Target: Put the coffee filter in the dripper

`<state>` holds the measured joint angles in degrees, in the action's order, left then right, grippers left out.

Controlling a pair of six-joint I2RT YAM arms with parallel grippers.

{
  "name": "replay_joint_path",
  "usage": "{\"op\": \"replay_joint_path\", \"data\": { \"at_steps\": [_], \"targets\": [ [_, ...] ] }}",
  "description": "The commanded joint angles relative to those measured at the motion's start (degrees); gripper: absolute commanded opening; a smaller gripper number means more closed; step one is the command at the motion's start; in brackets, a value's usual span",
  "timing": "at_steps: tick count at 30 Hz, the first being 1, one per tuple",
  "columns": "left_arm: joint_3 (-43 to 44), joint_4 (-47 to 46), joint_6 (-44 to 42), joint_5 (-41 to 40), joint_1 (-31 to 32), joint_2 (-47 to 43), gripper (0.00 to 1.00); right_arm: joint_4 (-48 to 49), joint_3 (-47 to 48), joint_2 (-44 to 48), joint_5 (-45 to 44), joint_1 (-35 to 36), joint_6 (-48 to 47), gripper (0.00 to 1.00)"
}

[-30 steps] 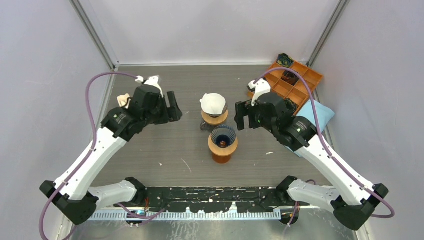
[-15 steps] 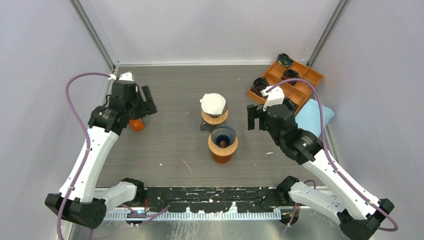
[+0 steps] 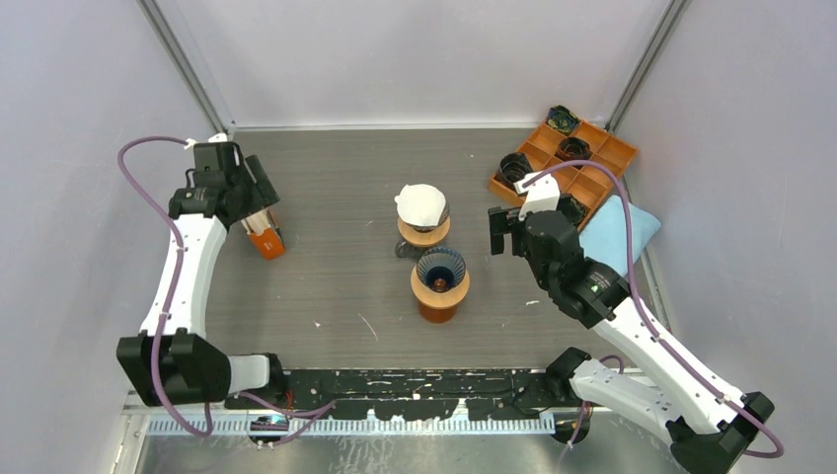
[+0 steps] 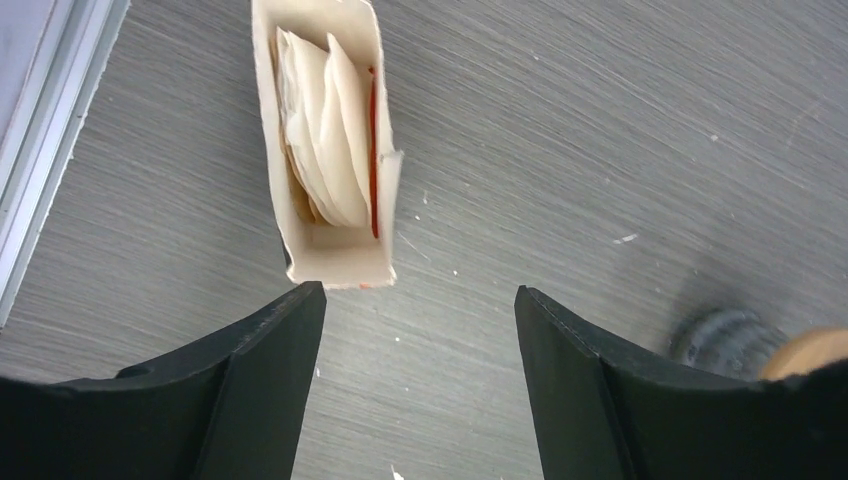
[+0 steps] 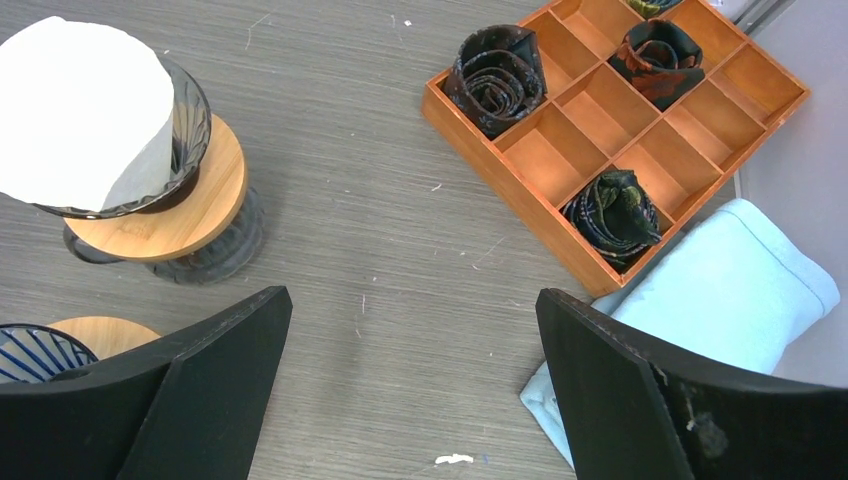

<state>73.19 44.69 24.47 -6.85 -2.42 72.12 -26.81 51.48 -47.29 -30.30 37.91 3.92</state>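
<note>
Desk [image 3: 336, 197] holdings:
- Cardboard box [image 4: 325, 150], open top, far left: stack of paper filters [image 4: 320, 140] standing inside.
- Far dripper [image 3: 422, 233], glass cone on wooden stand: 1 white coffee filter [image 5: 85, 115] seated in cone.
- Near dripper [image 3: 440, 278]: blue ribbed cone, wooden stand.
- Orange tray [image 5: 605, 105], far right: 4 dark fabric rolls [image 5: 497, 78], 1 per compartment.
- Blue cloth [image 3: 627, 225] beside tray.
- Left fingers [image 4: 250, 390]: apart, nothing held, just short of box.
- Right fingers [image 5: 200, 390]: spread wide, nothing held, between drippers and tray.
</note>
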Motion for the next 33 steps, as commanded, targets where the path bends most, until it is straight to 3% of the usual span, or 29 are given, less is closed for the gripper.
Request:
{"op": "replay_joint_path", "data": {
  "at_steps": [1,9,15,33],
  "targets": [
    [1.77,-6.18,-2.03,3.97,-4.22,4.12,0.69,4.55,-0.1,-0.04,-2.05,-0.46,-0.78,1.0],
    [3.98,-9.19,-3.02,7.54,-9.38,10.96,0.42,4.95,-0.11,-1.29,-2.75,-1.13,-1.93,1.0],
    [5.72,-10.02,-3.97,8.13,-10.62,15.12,0.32,4.97,-0.16,-2.48,-2.03,-2.17,-2.17,1.0],
    [11.08,-10.85,-6.22,9.15,-11.94,25.43,0.27,5.03,0.22,-4.27,-0.31,-4.03,-2.17,1.0]
  ]
}}
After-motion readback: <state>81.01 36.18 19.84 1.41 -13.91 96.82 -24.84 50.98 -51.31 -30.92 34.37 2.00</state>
